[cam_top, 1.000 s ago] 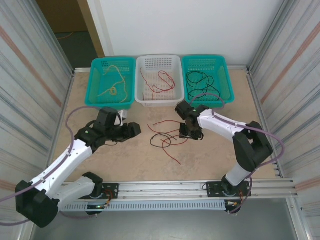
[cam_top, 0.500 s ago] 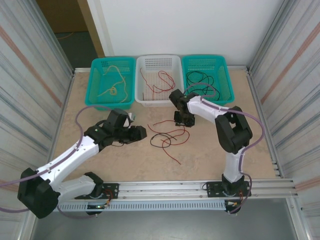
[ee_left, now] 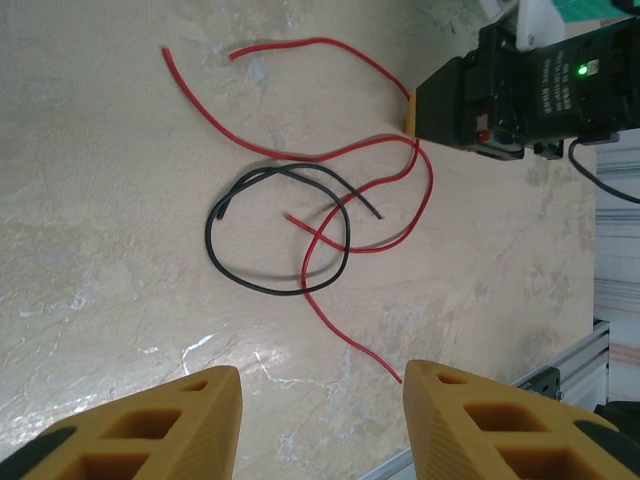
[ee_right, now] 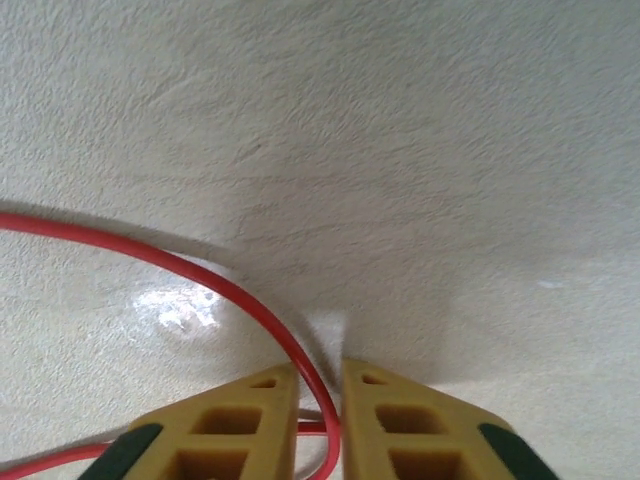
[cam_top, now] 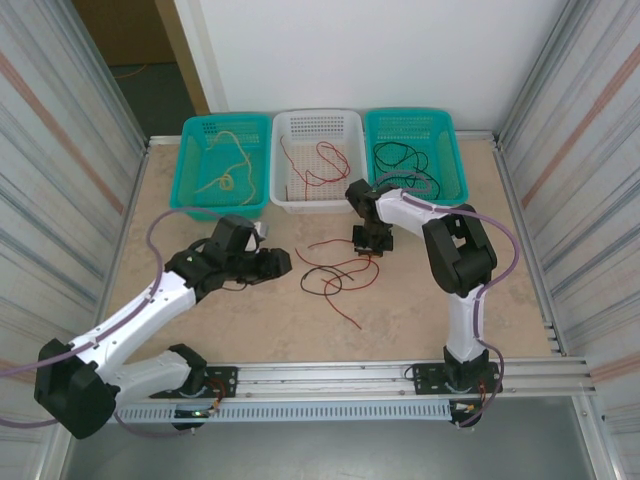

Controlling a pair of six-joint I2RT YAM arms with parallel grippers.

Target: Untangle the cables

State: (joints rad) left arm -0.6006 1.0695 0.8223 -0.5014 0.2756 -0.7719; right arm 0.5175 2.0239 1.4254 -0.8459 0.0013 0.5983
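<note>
Red cables (cam_top: 340, 262) and a black cable (cam_top: 325, 283) lie tangled together in the middle of the table. From the left wrist I see the black cable (ee_left: 250, 280) looped over a red cable (ee_left: 330, 155). My right gripper (cam_top: 366, 243) presses down at the tangle's back right edge, also visible as a dark block (ee_left: 500, 100) in the left wrist view. Its jaws are closing on a red cable (ee_right: 180, 268) that runs between the right gripper's fingertips (ee_right: 320, 385). My left gripper (cam_top: 280, 262) hovers left of the tangle; the left gripper (ee_left: 322, 400) is open and holds nothing.
Three baskets stand along the back edge. The left teal basket (cam_top: 180, 170) holds a yellowish-tan cable (cam_top: 228, 180), the white basket (cam_top: 318, 207) holds red cables (cam_top: 325, 165), and the right teal basket (cam_top: 455, 160) holds black cables (cam_top: 400, 158). Metal walls flank the table.
My right gripper moved back and down to the tangle's edge and is closing onto the red cable. My left gripper shifted right, closer to the tangle.
</note>
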